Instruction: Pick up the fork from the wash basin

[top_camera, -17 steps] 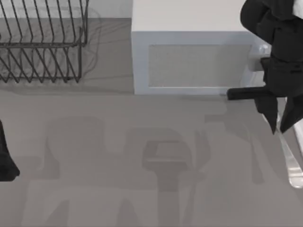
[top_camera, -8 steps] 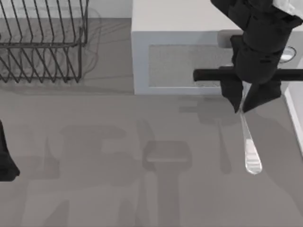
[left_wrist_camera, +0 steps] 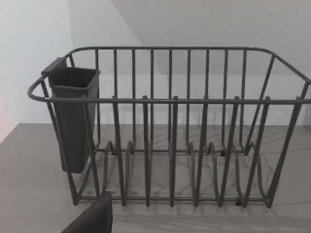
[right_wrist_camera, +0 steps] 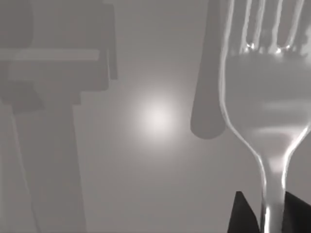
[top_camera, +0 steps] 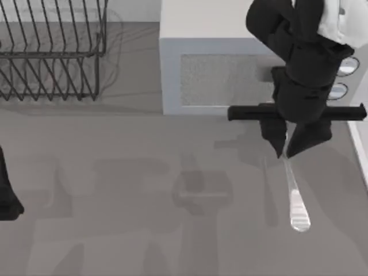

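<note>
The fork [top_camera: 294,198] has its tined end hidden behind the right end effector [top_camera: 284,155] in the top view — the right wrist view cuts its tine tips off at the edge.

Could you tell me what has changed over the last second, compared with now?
The right gripper, shut on the fork, carried it leftward from the table's right edge and out over the table. The left arm, rack and microwave stayed put.

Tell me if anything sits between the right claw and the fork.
Nothing does: the right claw is shut on the slim shiny silver metal fork, which hangs from it above the grey table.
</note>
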Motion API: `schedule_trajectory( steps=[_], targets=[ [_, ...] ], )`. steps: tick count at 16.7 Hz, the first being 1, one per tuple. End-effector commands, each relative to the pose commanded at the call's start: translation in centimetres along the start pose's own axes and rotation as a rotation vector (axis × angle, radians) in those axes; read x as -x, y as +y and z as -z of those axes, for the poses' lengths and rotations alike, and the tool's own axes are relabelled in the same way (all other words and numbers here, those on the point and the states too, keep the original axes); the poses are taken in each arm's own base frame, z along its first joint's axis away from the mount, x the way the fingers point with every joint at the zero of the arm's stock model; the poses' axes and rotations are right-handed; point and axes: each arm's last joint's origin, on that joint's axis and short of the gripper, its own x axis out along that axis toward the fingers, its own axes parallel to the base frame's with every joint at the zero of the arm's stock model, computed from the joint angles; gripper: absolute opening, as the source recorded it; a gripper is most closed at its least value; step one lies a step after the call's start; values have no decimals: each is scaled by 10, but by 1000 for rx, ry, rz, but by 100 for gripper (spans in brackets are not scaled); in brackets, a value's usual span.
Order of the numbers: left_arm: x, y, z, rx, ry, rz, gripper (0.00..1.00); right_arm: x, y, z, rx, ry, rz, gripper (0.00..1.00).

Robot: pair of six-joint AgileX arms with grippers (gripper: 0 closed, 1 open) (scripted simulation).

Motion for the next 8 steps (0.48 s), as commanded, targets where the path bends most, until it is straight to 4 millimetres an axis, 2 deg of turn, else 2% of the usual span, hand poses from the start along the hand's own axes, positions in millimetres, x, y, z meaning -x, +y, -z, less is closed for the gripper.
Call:
schedule_trajectory(
  steps=[5,8],
  targets=[
    [0,0,0,0,0,0,100,-54,-2,-6,-7,20,15,0],
    [0,0,0,0,0,0,100,-73,-6,-10,-10,-16,15,0]
  ],
)
